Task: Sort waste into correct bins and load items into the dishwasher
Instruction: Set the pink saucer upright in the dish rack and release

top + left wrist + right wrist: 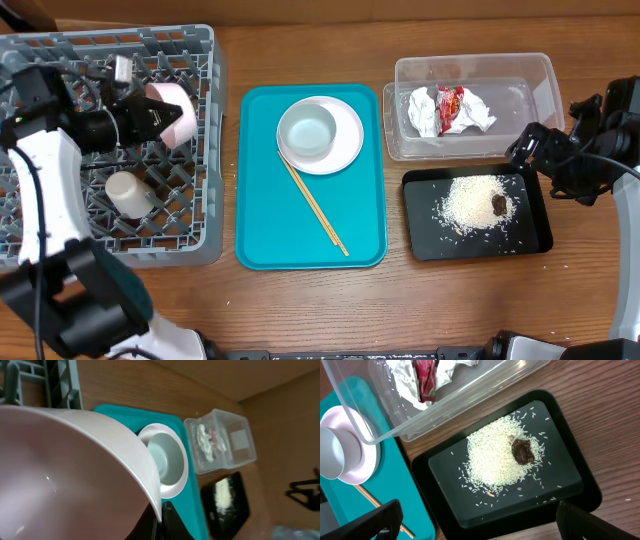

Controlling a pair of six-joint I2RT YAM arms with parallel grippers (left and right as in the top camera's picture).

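Left gripper (138, 112) fingers clamped on rim of pale pink smooth round bowl (172, 112). Bowl tipped on side over large grey plastic lattice rack (195, 215), near small white cylindrical cup (130, 193) lying in rack; contact with grid unclear.

Risk: glossy rim slips from pinch. Bowl could drop onto cup, or snag grid wall if lowered tilted.

Right gripper (528, 152) fingers wide apart, empty, beside shallow black tray (535, 235) holding loose white rice (475, 202).

Thin wooden chopsticks (318, 210) lie on teal tray (255, 200); likely roll when pinched.
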